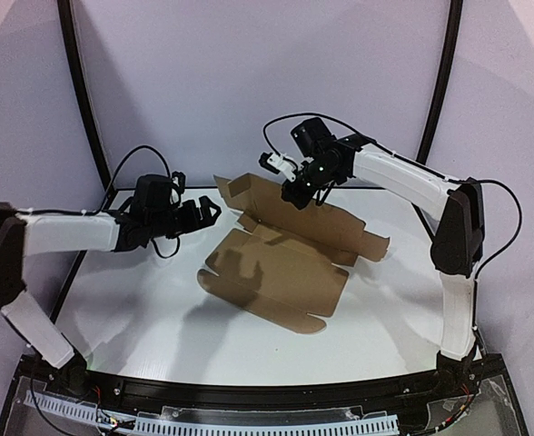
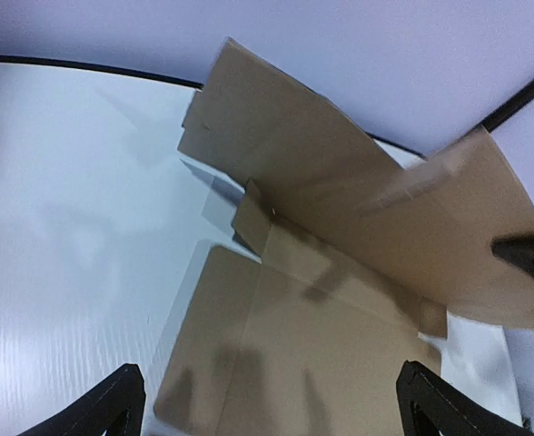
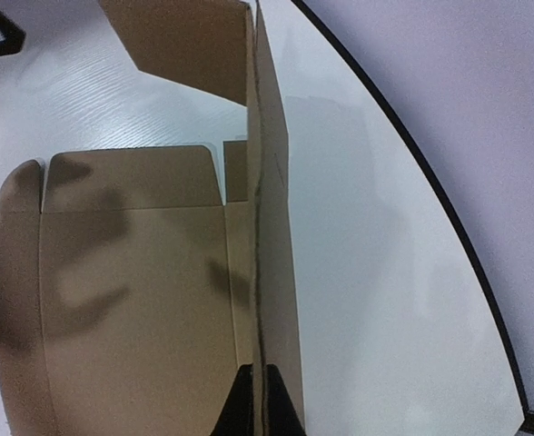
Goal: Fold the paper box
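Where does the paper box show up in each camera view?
Top external: paper box in the centre of the picture.
Left wrist: it fills the lower right.
Right wrist: it covers the left half.
Shared landmark: its raised panel, pinched by the right fingers.

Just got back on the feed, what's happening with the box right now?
The right tool is shut on the edge of the paper box, holding its far panel raised off the table while the near panel lies flat. The left tool hovers wide open at the box's left side, with nothing between its fingers. The box is only partly folded.
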